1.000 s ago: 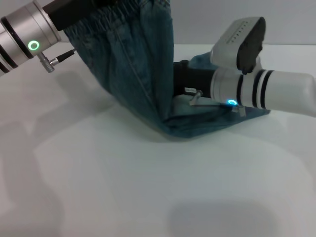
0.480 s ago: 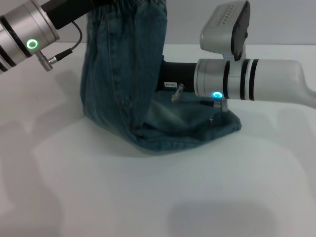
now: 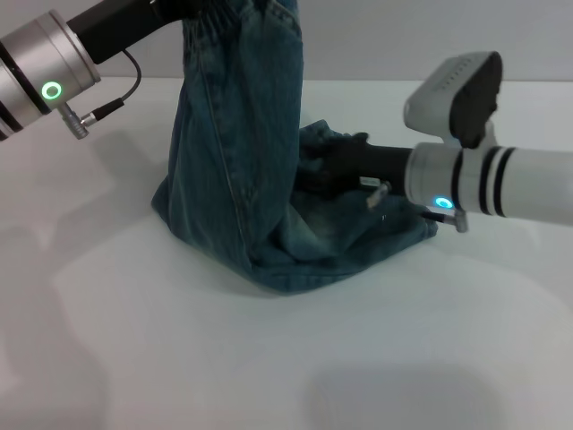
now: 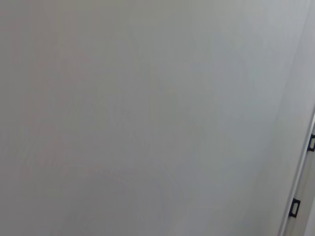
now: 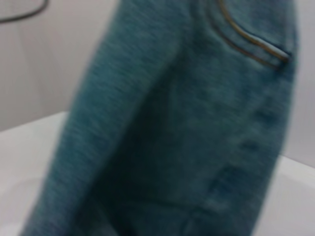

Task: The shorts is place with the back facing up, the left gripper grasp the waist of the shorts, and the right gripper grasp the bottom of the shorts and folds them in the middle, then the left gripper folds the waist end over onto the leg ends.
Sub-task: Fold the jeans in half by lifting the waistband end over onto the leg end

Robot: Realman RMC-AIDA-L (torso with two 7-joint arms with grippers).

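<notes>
Shorts (image 3: pixel 237 152) hang from left gripper (image 3: pixel 170 11); right gripper (image 3: pixel 336 166) prob. among folds.

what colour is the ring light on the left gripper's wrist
Green, on the left gripper's silver-grey wrist; clearest in the head view.

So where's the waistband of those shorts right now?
In the head view the waist is up at the top, left of centre, held high by the left arm while the shorts hang to the table.

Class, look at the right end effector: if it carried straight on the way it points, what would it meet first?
Probably the hanging shorts: the right end effector points toward the robot's left, straight into the denim. Depth is unclear.
</notes>
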